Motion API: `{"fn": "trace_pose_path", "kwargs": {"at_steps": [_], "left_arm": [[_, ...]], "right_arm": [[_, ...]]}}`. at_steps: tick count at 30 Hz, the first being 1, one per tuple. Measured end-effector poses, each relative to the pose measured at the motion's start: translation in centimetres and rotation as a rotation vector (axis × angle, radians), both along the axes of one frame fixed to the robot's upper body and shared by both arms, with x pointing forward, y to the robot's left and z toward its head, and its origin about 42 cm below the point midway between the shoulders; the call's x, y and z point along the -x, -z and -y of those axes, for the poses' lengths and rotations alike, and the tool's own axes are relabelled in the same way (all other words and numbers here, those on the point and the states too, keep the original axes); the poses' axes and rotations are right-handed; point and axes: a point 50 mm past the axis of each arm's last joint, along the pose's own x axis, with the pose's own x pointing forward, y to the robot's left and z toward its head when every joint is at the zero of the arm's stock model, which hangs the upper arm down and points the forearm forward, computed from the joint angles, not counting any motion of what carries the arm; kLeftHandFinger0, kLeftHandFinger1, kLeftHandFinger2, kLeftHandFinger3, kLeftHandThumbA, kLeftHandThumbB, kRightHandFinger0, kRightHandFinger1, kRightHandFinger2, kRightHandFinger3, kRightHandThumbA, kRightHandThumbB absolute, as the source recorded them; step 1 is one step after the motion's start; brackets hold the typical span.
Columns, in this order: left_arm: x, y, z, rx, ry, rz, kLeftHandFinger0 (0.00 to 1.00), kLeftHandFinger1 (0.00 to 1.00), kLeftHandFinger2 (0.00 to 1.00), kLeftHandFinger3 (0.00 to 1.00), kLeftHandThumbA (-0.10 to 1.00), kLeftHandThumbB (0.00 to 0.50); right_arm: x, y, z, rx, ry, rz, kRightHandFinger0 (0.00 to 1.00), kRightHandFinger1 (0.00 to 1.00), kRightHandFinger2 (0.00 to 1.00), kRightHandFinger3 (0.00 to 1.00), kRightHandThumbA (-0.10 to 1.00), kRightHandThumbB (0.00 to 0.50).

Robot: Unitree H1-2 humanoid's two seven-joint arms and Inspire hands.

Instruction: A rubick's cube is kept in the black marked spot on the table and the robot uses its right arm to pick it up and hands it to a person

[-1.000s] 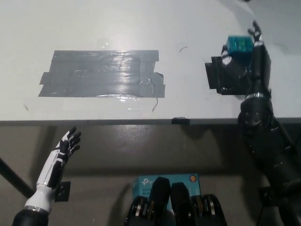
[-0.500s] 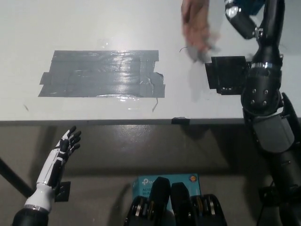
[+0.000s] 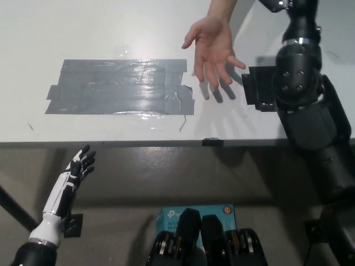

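Arm first: the black right arm [image 3: 298, 83] rises over the table's far right and runs out of the top edge, so its hand and the Rubik's cube are out of view; whether it grips cannot be told. Just left of it, a person's open hand [image 3: 213, 49] waits palm up over the white table [image 3: 111, 27]. Beside the arm, the black taped square [image 3: 258, 88] lies bare. The white left hand [image 3: 77, 169] rests open, low left, well apart.
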Motion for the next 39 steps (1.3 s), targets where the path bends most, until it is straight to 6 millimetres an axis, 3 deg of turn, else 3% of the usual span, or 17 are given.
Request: {"fn": "trace_pose_path", "kwargs": {"at_steps": [2, 3, 5, 11, 16, 18, 21, 23, 24, 25, 26, 27, 28, 31, 32, 35, 39], "left_arm": [[-0.1, -0.1, 0.0, 0.000, 0.001, 0.001, 1.00, 1.00, 1.00, 1.00, 1.00, 0.233], [-0.2, -0.1, 0.1, 0.000, 0.001, 0.002, 1.00, 1.00, 1.00, 1.00, 1.00, 0.235], [-0.3, -0.3, 0.1, -0.002, 0.004, 0.005, 1.00, 1.00, 1.00, 1.00, 1.00, 0.229], [-0.5, -0.4, 0.4, -0.007, 0.012, 0.008, 1.00, 1.00, 1.00, 1.00, 1.00, 0.243], [-0.8, -0.6, 0.6, -0.011, 0.019, 0.014, 1.00, 1.00, 1.00, 1.00, 1.00, 0.240], [-1.0, -0.8, 0.7, -0.013, 0.022, 0.021, 1.00, 1.00, 1.00, 1.00, 1.00, 0.233], [-1.1, -0.9, 0.7, -0.016, 0.025, 0.023, 1.00, 1.00, 1.00, 1.00, 1.00, 0.237], [-1.1, -0.9, 0.7, -0.020, 0.025, 0.023, 1.00, 1.00, 1.00, 1.00, 1.00, 0.239], [-1.1, -0.9, 0.7, -0.022, 0.025, 0.023, 1.00, 1.00, 1.00, 1.00, 1.00, 0.239], [-1.1, -0.9, 0.7, -0.023, 0.025, 0.023, 1.00, 1.00, 1.00, 1.00, 1.00, 0.243], [-1.1, -0.9, 0.7, -0.025, 0.025, 0.023, 1.00, 1.00, 1.00, 1.00, 1.00, 0.245], [-1.1, -0.9, 0.7, -0.026, 0.025, 0.023, 1.00, 1.00, 1.00, 1.00, 1.00, 0.245], [-1.2, -1.0, 0.7, -0.028, 0.026, 0.024, 1.00, 1.00, 1.00, 1.00, 1.00, 0.244], [-1.3, -1.0, 0.7, -0.030, 0.026, 0.025, 1.00, 1.00, 1.00, 1.00, 1.00, 0.244], [-1.3, -1.1, 0.7, -0.030, 0.026, 0.025, 1.00, 1.00, 1.00, 1.00, 1.00, 0.236], [-1.6, -1.2, 0.7, -0.030, 0.029, 0.030, 1.00, 1.00, 1.00, 1.00, 1.00, 0.236], [-1.7, -1.4, 0.8, -0.030, 0.031, 0.035, 1.00, 1.00, 1.00, 1.00, 1.00, 0.231]], "right_arm": [[-0.7, 0.2, -0.3, 0.018, 0.003, -0.027, 0.02, 0.54, 0.94, 0.97, -0.10, 0.183], [-1.3, 0.3, -0.7, 0.036, 0.004, -0.052, 0.07, 0.60, 1.00, 1.00, -0.10, 0.234], [-2.6, 1.2, -1.2, 0.077, 0.019, -0.123, 0.03, 0.56, 0.97, 0.98, -0.10, 0.187], [-4.7, 2.8, -2.0, 0.155, 0.048, -0.272, 0.00, 0.56, 0.96, 0.98, -0.10, 0.188], [-5.1, 4.0, -2.2, 0.198, 0.062, -0.351, 0.00, 0.39, 0.80, 0.88, -0.10, 0.193], [-5.2, 4.6, -2.3, 0.210, 0.061, -0.377, 0.00, 0.37, 0.82, 0.89, -0.10, 0.204], [-5.2, 5.4, -2.2, 0.228, 0.059, -0.408, 0.00, 0.47, 0.93, 0.96, -0.10, 0.186], [-5.2, 6.0, -2.1, 0.240, 0.057, -0.432, 0.00, 0.39, 0.79, 0.93, -0.10, 0.189], [-5.2, 6.2, -2.0, 0.245, 0.054, -0.443, 0.00, 0.39, 0.79, 0.93, -0.10, 0.189], [-5.2, 6.4, -2.0, 0.249, 0.050, -0.452, 0.22, 0.61, 1.00, 1.00, 0.11, 0.280], [-5.1, 6.7, -1.9, 0.253, 0.044, -0.464, 0.54, 0.86, 1.00, 1.00, 0.35, 0.368], [-5.1, 6.8, -1.9, 0.254, 0.042, -0.470, 0.54, 0.86, 1.00, 1.00, 0.35, 0.368], [-5.1, 7.2, -1.8, 0.262, 0.030, -0.490, 0.90, 1.00, 1.00, 1.00, 0.52, 0.438], [-5.2, 7.7, -1.6, 0.286, 0.002, -0.536, 0.92, 1.00, 1.00, 1.00, 0.60, 0.475], [-5.2, 7.8, -1.5, 0.292, -0.006, -0.546, 1.00, 1.00, 1.00, 1.00, 0.73, 0.499], [-5.3, 8.1, -1.3, 0.318, -0.046, -0.589, 1.00, 1.00, 1.00, 1.00, 0.86, 0.500], [-5.4, 8.3, -0.9, 0.360, -0.077, -0.638, 1.00, 1.00, 1.00, 1.00, 0.88, 0.500]]}}
